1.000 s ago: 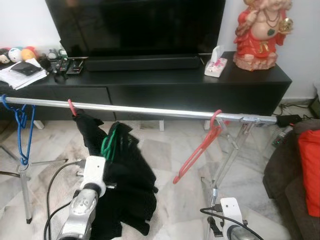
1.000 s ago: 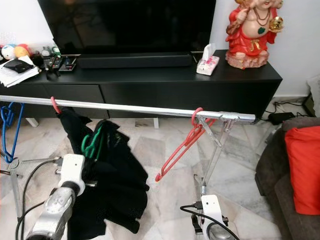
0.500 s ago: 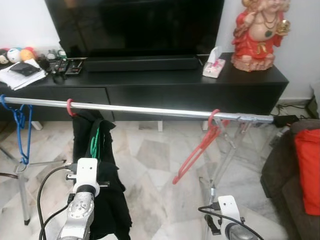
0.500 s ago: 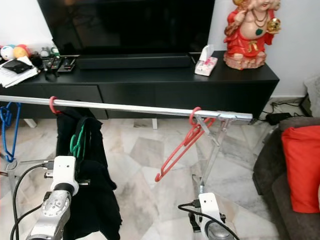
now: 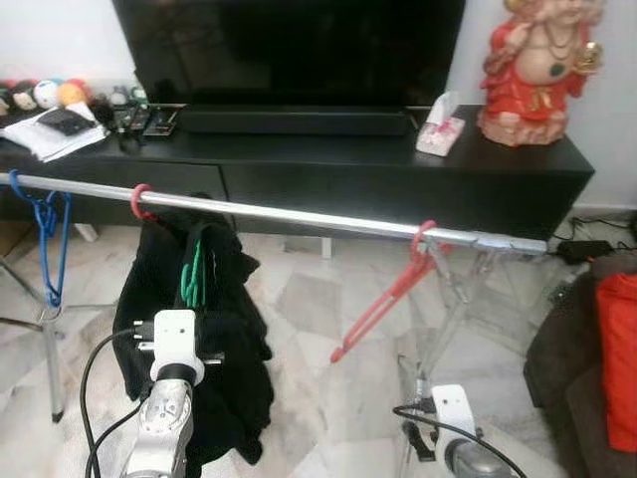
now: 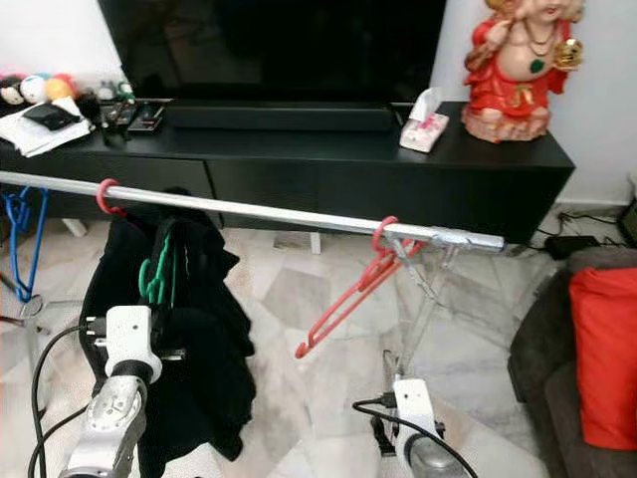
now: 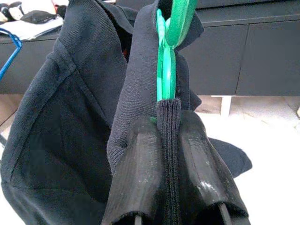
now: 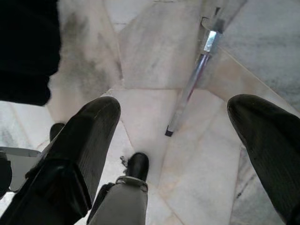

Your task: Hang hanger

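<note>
A green hanger (image 5: pixel 190 276) wrapped in a black garment (image 5: pixel 229 329) sits just below the silver rail (image 5: pixel 299 215). The garment's top hangs from a red hook (image 5: pixel 138 200) on the rail. My left gripper (image 7: pixel 168 123) is shut on the green hanger through the fabric; its silver arm (image 5: pixel 171 344) rises in front of the garment. Whether the green hook touches the rail is hidden by cloth. A bare red hanger (image 5: pixel 388 299) hangs tilted near the rail's right end. My right gripper (image 8: pixel 173 108) is open low over the floor, holding nothing.
A blue hanger (image 5: pixel 46 231) hangs at the rail's left end. The rack's legs (image 5: pixel 468 299) stand on marble floor. Behind the rail is a black TV cabinet (image 5: pixel 398 179) with a red statue (image 5: pixel 542 70). A dark sofa with a red cushion (image 5: pixel 619 358) is at the right.
The black garment, flared out to the right a second ago, has swung back and hangs straight under the rail. My left gripper stays shut on it. The camera has shifted slightly.
</note>
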You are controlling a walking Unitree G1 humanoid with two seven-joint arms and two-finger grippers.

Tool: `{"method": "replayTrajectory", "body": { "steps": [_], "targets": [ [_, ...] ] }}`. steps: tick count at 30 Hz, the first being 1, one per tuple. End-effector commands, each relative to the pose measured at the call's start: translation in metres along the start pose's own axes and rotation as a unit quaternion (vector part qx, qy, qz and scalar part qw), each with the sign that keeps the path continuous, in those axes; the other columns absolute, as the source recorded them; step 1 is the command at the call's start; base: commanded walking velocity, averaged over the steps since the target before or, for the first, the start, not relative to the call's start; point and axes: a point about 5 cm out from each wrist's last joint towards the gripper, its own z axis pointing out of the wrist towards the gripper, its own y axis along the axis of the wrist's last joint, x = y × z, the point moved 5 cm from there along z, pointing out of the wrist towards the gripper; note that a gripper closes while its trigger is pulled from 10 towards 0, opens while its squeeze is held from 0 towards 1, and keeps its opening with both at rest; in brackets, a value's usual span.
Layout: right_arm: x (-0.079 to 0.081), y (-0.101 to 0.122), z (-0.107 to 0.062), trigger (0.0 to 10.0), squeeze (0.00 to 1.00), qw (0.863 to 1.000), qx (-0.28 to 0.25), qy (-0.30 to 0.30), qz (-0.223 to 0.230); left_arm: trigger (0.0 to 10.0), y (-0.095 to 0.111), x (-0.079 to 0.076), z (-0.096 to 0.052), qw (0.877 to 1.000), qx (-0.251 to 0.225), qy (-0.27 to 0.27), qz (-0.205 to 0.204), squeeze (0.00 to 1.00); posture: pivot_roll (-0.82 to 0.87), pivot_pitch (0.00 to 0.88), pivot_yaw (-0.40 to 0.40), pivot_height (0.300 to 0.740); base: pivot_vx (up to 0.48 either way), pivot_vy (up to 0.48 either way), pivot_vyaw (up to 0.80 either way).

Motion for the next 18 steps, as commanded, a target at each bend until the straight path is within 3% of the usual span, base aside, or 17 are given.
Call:
{"method": "replayTrajectory", "body": {
  "steps": [1, 12, 14, 18],
  "targets": [
    [0.001, 0.006, 0.001, 10.0, 0.00, 1.000, -0.006, 0.000, 0.001, 10.0, 0.011, -0.001, 0.000, 1.000, -0.030, -0.005, 0.002, 0.00, -0.15, 0.000, 0.018, 0.740, 0.000, 0.000, 0.00],
    [0.002, 0.020, 0.002, 10.0, 0.00, 1.000, -0.019, 0.002, 0.002, 10.0, 0.009, -0.007, -0.001, 0.999, -0.030, -0.023, 0.012, 0.00, -0.14, 0.000, 0.016, 0.740, 0.000, 0.000, 0.00],
    [0.008, 0.041, 0.005, 10.0, 0.00, 0.999, -0.033, 0.005, 0.001, 10.0, 0.010, -0.006, 0.000, 0.999, -0.031, -0.022, 0.013, 0.00, -0.14, 0.000, 0.016, 0.740, 0.000, -0.351, 0.00],
    [0.008, 0.037, 0.005, 10.0, 0.00, 1.000, -0.029, 0.004, -0.001, 10.0, 0.012, -0.006, 0.001, 0.999, -0.033, -0.021, 0.014, 0.00, -0.14, 0.000, 0.016, 0.740, 0.000, -0.309, 0.00]
  ]
}}
